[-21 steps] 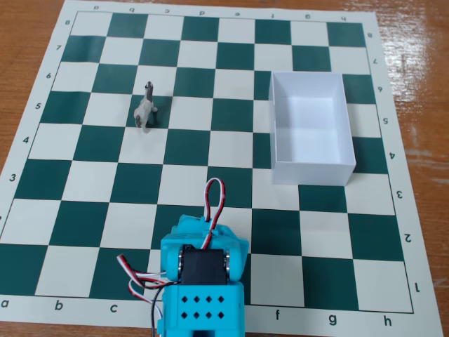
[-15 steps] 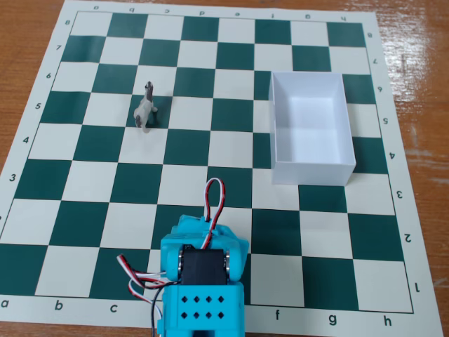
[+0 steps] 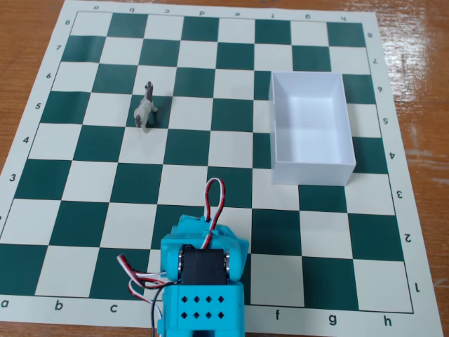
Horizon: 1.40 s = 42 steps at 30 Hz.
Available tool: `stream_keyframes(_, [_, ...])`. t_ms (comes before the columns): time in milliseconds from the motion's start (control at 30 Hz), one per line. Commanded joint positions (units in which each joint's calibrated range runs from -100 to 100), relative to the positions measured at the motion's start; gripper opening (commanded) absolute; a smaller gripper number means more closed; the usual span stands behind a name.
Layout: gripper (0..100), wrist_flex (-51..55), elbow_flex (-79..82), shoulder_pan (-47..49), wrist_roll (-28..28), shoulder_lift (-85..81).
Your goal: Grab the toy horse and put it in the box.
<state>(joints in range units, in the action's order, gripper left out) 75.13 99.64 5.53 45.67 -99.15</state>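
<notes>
The toy horse [image 3: 146,109], small and grey-beige with a darker head, stands upright on the chessboard in the left-centre of the fixed view. The white open-top box [image 3: 311,167] sits on the board to the right and looks empty. The turquoise arm [image 3: 202,281] is folded at the bottom centre, well short of both the horse and the box. Its fingers are hidden under the arm's body, so I cannot see whether they are open or shut.
The green-and-white chessboard mat [image 3: 210,151] covers most of a wooden table [image 3: 414,49]. Red, white and black cables [image 3: 214,193] loop above the arm's body.
</notes>
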Motion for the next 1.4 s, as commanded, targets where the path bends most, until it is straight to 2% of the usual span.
stream_keyframes(0, [24,-0.5,0.4,-0.5,0.3,-0.4])
stream_keyframes(167, [24,-0.5,0.4,-0.7,2.1,-0.2])
stream_keyframes(267, [24,-4.5,0.1,-0.8,3.1,1.1])
stream_keyframes(633, [31,-14.3,-13.4,1.6,2.7,18.1])
stream_keyframes(1367, [31,-13.7,-56.1,10.3,-9.8,65.8])
